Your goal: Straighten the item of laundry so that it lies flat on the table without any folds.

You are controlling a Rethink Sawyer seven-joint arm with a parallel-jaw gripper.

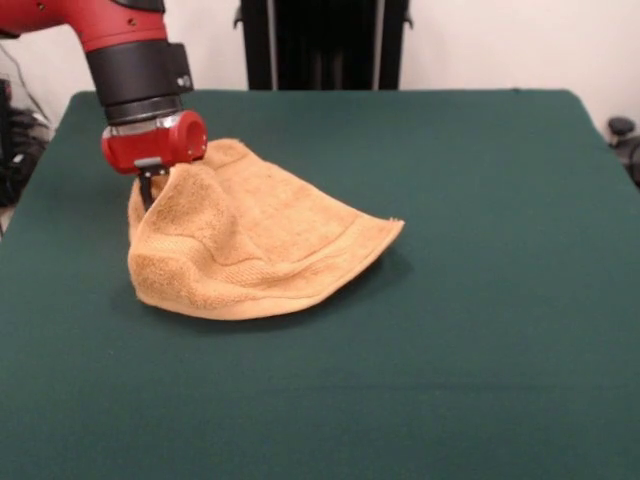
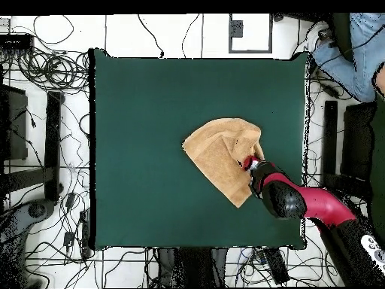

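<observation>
The item of laundry (image 1: 250,245) is a tan-orange terry towel, bunched and folded over itself on the left half of the green table (image 1: 480,200). One edge rises in a ridge up to my gripper (image 1: 152,188), which looks shut on that raised edge; only a dark fingertip shows under the red wrist. A woven band runs along the towel's near hem. From overhead the towel (image 2: 218,154) is a lopsided folded shape right of the table's (image 2: 143,113) middle, with the gripper (image 2: 247,163) at its right side.
Green cloth surrounds the towel on every side, widest toward the right in the front view. Cables and stands lie on the floor around the table. A person's leg in jeans (image 2: 353,45) shows at the overhead view's top right corner.
</observation>
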